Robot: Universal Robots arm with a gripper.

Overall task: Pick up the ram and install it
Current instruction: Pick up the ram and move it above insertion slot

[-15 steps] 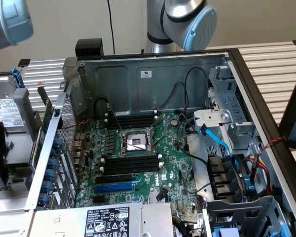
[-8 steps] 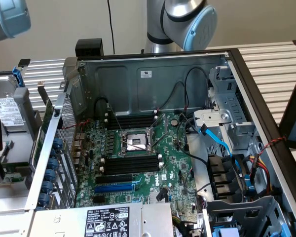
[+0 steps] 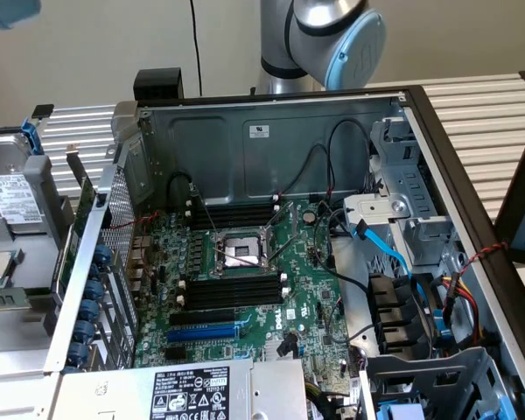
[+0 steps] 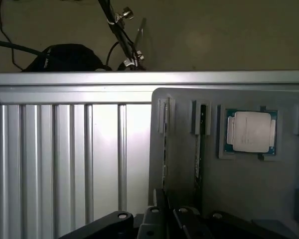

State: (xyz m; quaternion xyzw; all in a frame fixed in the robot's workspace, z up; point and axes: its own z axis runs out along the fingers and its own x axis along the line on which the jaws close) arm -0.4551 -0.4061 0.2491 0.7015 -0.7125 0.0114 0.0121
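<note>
In the exterior view, an open grey metal computer case lies on the ribbed aluminium bench. Its green motherboard carries a silver processor socket, long black memory slots just beside the socket, and a blue expansion slot nearer the camera. The grey robot arm with a pale-blue joint cap stands behind the case.

In the wrist view, the black gripper hangs over a flat grey parts tray resting on the bench. Whether the gripper is released or clenched cannot be told. The ram, a long narrow stick seen edge-on, stands in a tray slot in line with the gripper. A second similar dark stick stands in the neighbouring slot, and a square silver processor chip sits in a recess beyond it.
</note>
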